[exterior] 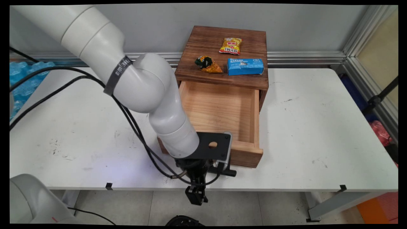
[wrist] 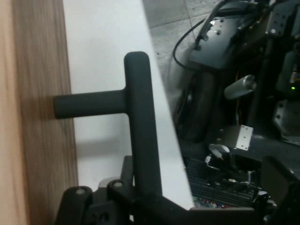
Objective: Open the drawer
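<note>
Gripper: my gripper (wrist: 140, 187) was open near the black handle (wrist: 140, 122).
Drawer: the drawer (exterior: 222, 111) stood pulled out toward the table's (exterior: 318, 127) near edge.
Cabinet top: two snack packets (exterior: 230, 45) and a blue box (exterior: 245, 66).

White table (exterior: 302, 127): wooden drawer box (exterior: 222, 54) at rear centre, drawer (exterior: 219, 117) pulled open.
</note>
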Controlling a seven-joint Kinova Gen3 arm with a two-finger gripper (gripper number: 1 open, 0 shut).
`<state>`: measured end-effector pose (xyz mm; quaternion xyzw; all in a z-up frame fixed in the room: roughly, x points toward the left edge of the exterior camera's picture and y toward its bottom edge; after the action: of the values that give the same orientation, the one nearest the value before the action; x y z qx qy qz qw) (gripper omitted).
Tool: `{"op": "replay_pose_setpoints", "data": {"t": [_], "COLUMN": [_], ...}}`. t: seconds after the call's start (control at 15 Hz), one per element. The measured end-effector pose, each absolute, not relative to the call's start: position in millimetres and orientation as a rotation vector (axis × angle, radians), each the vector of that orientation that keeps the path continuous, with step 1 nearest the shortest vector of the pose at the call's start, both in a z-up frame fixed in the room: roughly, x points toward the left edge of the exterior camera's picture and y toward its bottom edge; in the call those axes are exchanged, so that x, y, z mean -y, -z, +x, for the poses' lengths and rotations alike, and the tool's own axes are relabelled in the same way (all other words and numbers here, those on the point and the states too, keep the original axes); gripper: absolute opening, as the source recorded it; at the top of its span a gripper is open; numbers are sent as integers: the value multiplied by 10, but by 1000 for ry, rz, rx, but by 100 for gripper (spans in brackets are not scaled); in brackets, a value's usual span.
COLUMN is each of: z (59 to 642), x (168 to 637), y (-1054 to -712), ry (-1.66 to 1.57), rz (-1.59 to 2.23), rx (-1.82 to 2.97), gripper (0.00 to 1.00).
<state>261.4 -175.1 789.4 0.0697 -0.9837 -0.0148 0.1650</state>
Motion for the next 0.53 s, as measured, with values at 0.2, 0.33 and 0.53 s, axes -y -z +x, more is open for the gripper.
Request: {"op": "replay_pose_setpoints", "data": {"t": [0.2, 0.33, 0.53], "z": [2605, 2601, 2602], "x": [1672, 1645, 1609], "y": [-7923, -7940, -7965], "ry": [50, 48, 38], "rz": [173, 159, 137], "rx": [2801, 2800, 2798], "gripper": [100, 100, 100]}}
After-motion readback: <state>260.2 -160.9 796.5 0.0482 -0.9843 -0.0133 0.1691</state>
